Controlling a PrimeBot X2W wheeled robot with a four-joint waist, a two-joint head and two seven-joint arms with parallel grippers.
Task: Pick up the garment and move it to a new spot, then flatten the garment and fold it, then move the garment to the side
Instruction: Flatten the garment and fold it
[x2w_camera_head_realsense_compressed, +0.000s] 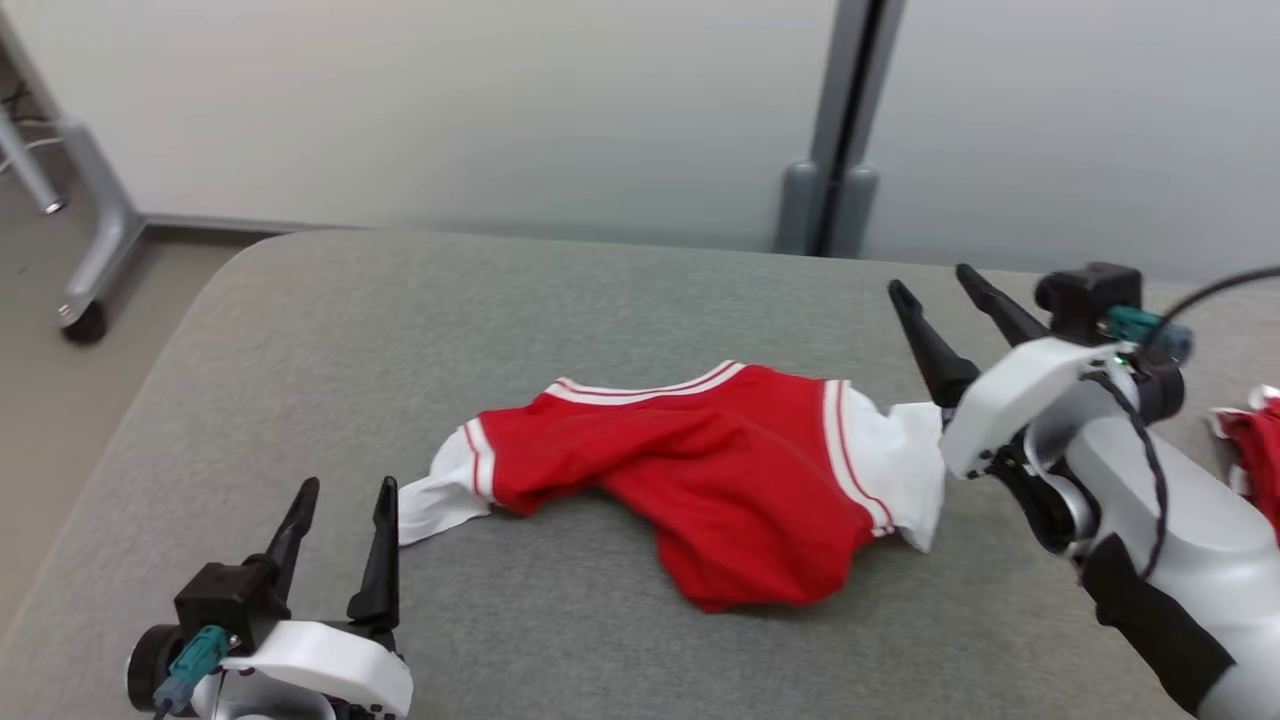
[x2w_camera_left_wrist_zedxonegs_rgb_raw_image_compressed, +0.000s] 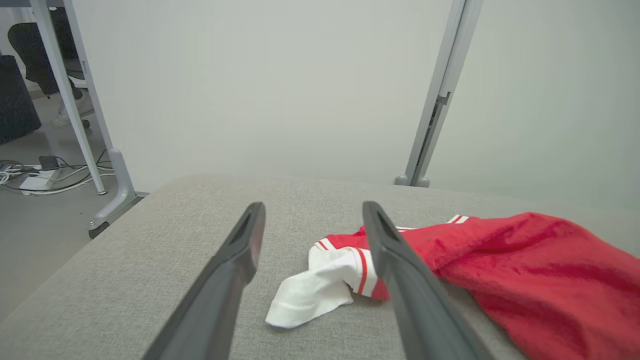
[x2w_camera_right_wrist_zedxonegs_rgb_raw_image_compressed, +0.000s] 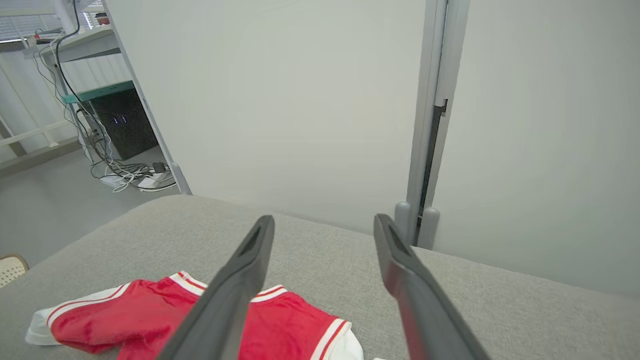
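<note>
At 7 o'clock in my head view the left gripper (x2w_camera_head_realsense_compressed: 349, 488) is released, fingers spread with nothing between them, its tips just beside the garment's white left end. The garment (x2w_camera_head_realsense_compressed: 720, 470), red with white trim, lies crumpled near the middle of the grey pad (x2w_camera_head_realsense_compressed: 400, 320), running from about 8 to 3 o'clock. At 3 o'clock the right gripper (x2w_camera_head_realsense_compressed: 930, 280) is also released, jaws wide and empty, tips pointing to 11 o'clock past the garment's white right end. A second red cloth (x2w_camera_head_realsense_compressed: 1255, 450) shows at the right edge.
</note>
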